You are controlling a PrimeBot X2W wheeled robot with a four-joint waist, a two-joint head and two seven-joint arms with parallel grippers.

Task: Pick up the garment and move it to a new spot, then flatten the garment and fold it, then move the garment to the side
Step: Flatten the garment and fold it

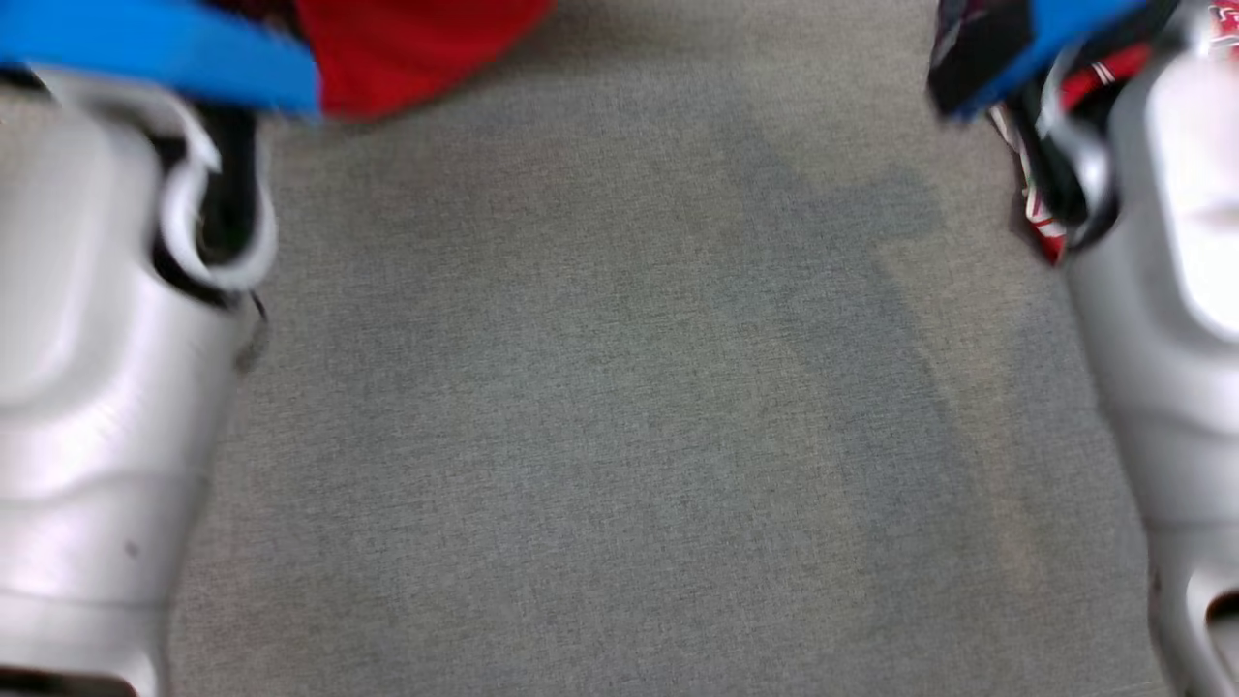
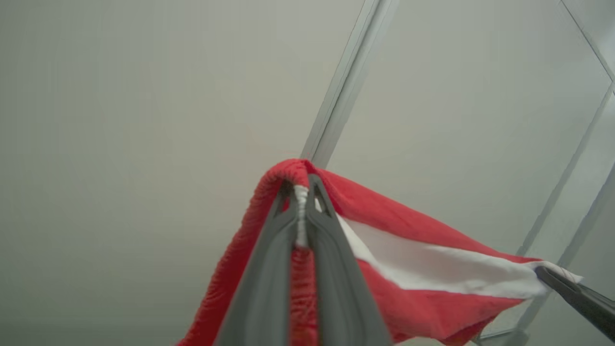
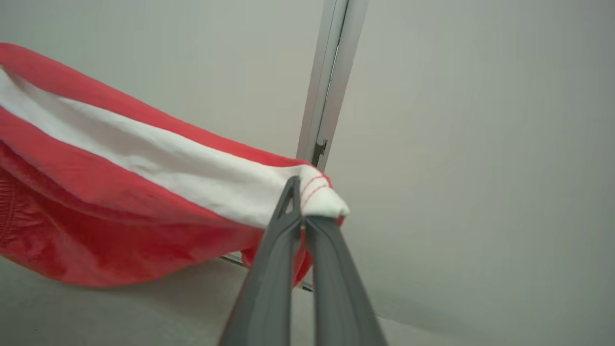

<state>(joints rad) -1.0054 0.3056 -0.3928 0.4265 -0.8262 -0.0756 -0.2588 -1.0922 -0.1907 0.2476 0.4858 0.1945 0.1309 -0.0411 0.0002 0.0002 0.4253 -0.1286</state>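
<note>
The garment [image 2: 413, 259] is red with a broad white band and hangs stretched in the air between my two grippers. My left gripper [image 2: 301, 192] is shut on one bunched red corner of it. In the right wrist view my right gripper [image 3: 301, 211] is shut on the white stitched edge of the garment [image 3: 144, 163]. The right gripper's dark fingers [image 2: 576, 298] also reach into the left wrist view at the lower right, pinching the far corner. In the head view a red part of the garment [image 1: 407, 48] shows at the top edge, between my pale forearms.
Below lies a grey fabric-covered table [image 1: 619, 407]. My left forearm [image 1: 97, 387] and right forearm [image 1: 1171, 339] flank it. A dark, red and white patterned cloth [image 1: 1041, 208] lies by the right forearm. Behind stands a pale wall with a metal post [image 3: 331, 81].
</note>
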